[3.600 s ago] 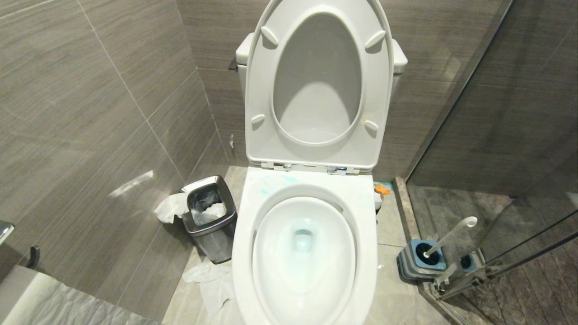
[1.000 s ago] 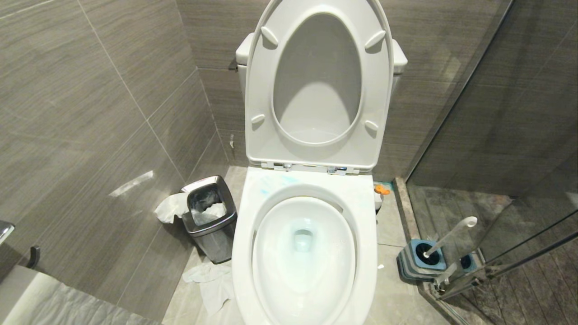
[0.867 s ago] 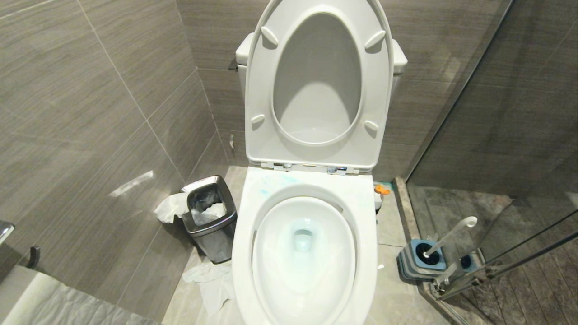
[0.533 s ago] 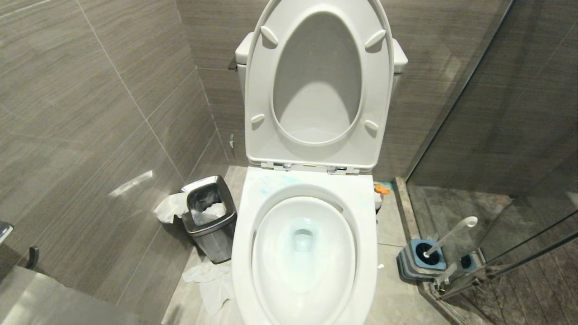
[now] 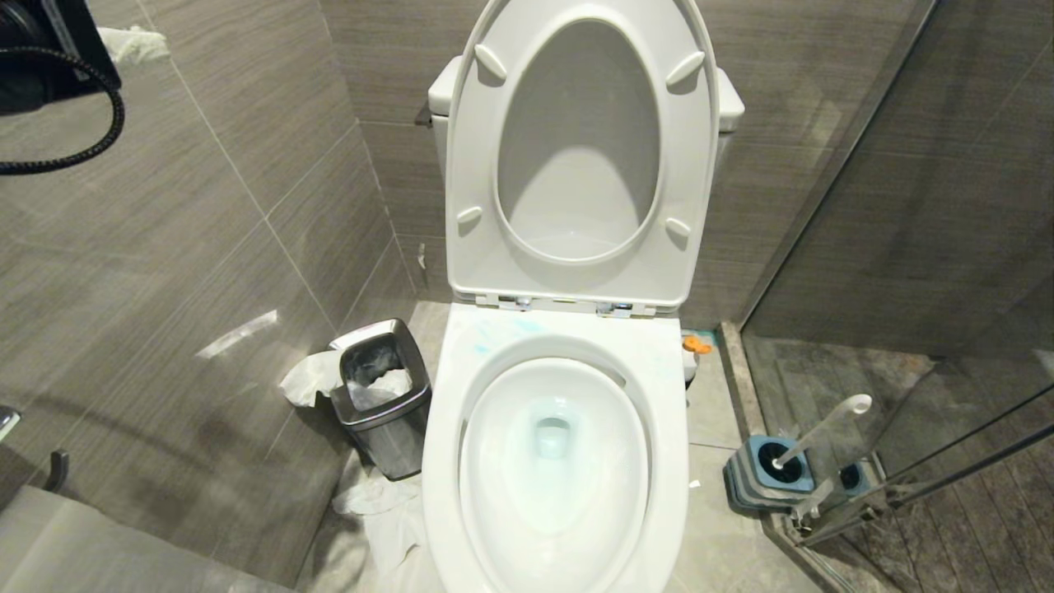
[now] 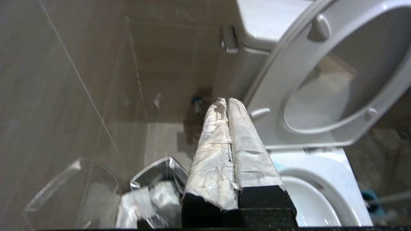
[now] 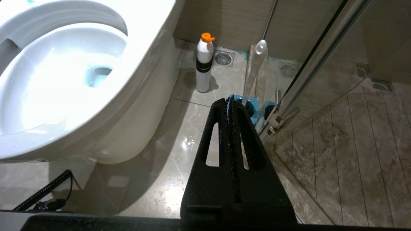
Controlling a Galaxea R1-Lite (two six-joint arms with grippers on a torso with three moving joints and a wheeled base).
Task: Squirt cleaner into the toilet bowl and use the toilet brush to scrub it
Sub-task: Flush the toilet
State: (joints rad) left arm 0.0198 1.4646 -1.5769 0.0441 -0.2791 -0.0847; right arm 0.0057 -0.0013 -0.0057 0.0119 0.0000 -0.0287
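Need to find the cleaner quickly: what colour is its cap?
Orange, on the white cleaner bottle; the right wrist view shows it best.

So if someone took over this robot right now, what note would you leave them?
Left gripper: jaws shut, empty, raised beside the upright seat.
Right gripper: jaws shut, empty, held well short of the brush holder.
Cleaner: standing on the floor right of the toilet.
Brush: in its holder by the glass door.
Done: lid and seat up; the water looks faintly blue.
Left: pick up cleaner, squirt, then scrub.
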